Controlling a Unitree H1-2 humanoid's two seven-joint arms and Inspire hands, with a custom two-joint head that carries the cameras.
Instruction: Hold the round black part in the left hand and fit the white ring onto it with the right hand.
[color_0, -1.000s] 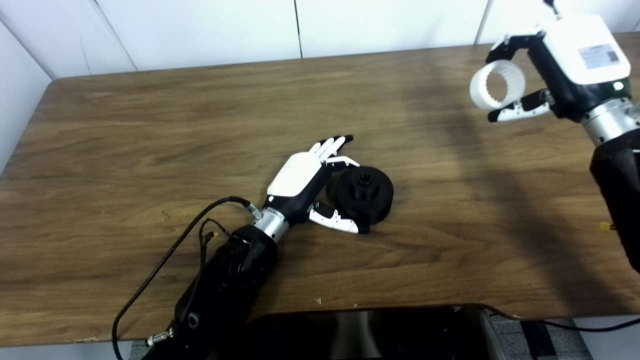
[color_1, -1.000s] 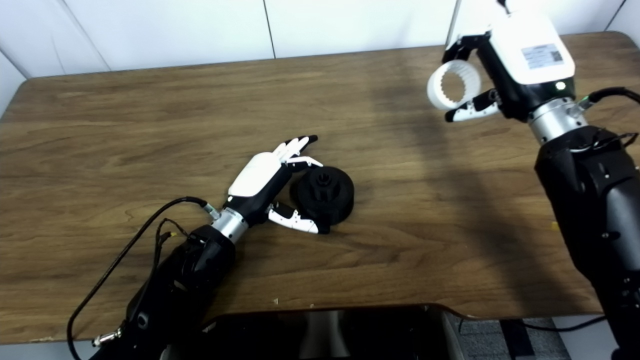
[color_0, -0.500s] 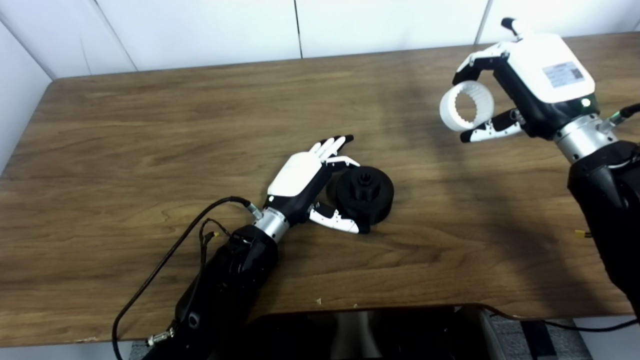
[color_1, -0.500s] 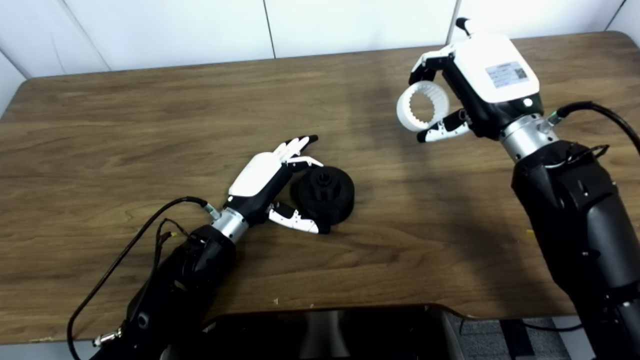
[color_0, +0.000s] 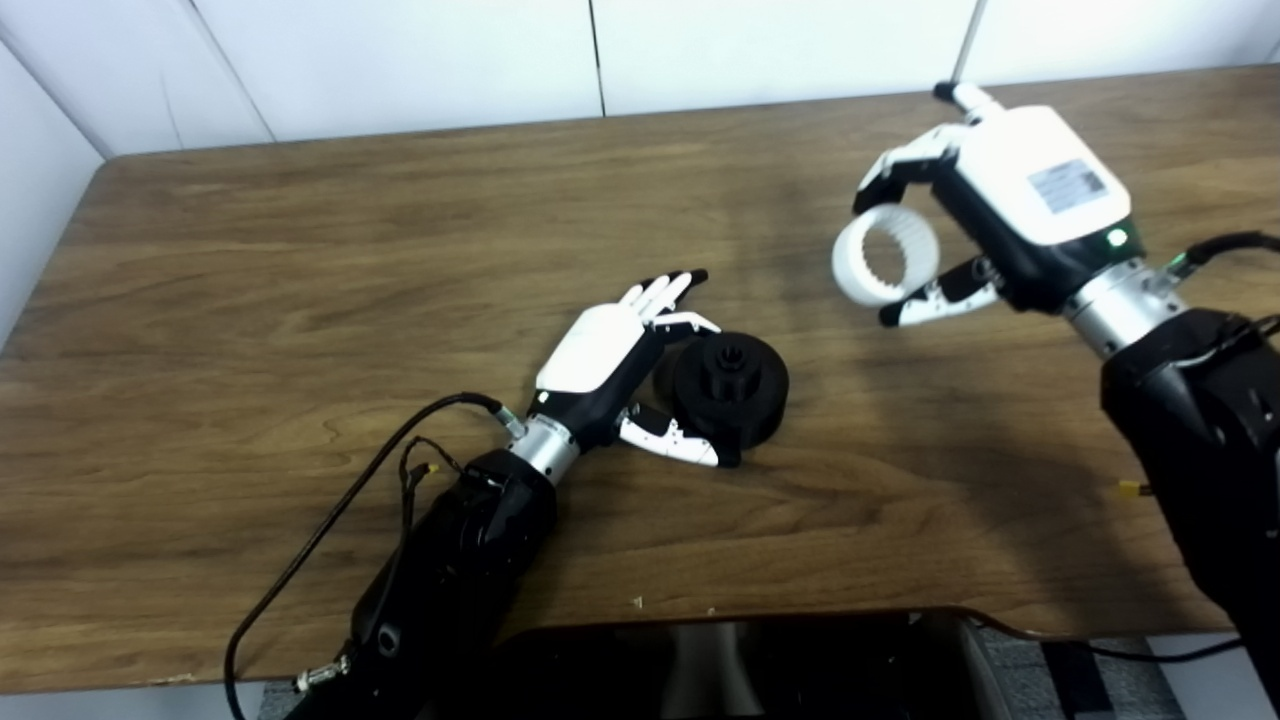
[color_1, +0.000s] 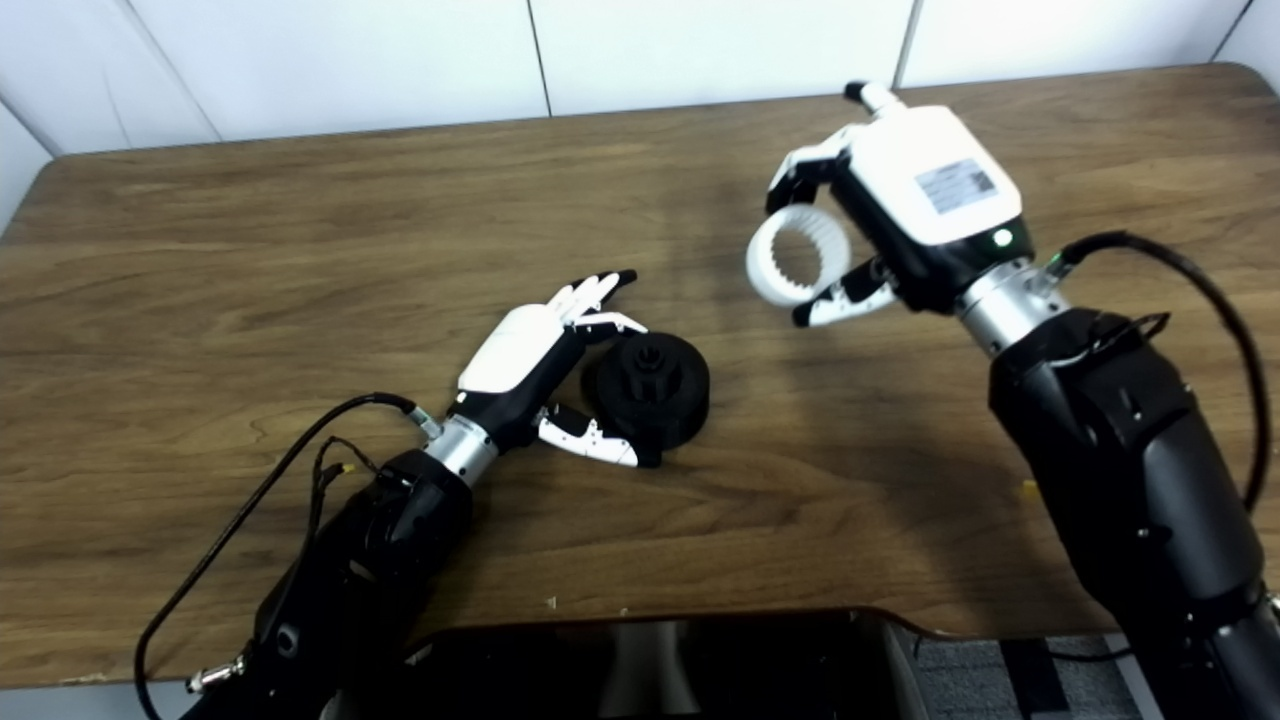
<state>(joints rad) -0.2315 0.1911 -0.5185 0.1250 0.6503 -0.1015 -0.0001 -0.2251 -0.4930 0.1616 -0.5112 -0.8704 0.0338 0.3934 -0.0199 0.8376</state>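
Note:
The round black part (color_0: 730, 386) lies on the wooden table (color_0: 300, 300) near the middle, its hub facing up. My left hand (color_0: 620, 370) rests against the part's left side with fingers stretched out and the thumb under its near edge, not closed around it. My right hand (color_0: 990, 220) hovers above the table to the upper right of the part, shut on the white ring (color_0: 885, 256), which has a toothed inner face and is held roughly flat. The ring is well apart from the black part.
A dark device (color_0: 740, 665) sits at the table's near edge, bottom centre. A black cable (color_0: 330, 520) loops along my left forearm. White wall panels run behind the table's far edge.
My right hand has carried the white ring leftward and lower, closer to the black part. The left hand and the black part have not moved.

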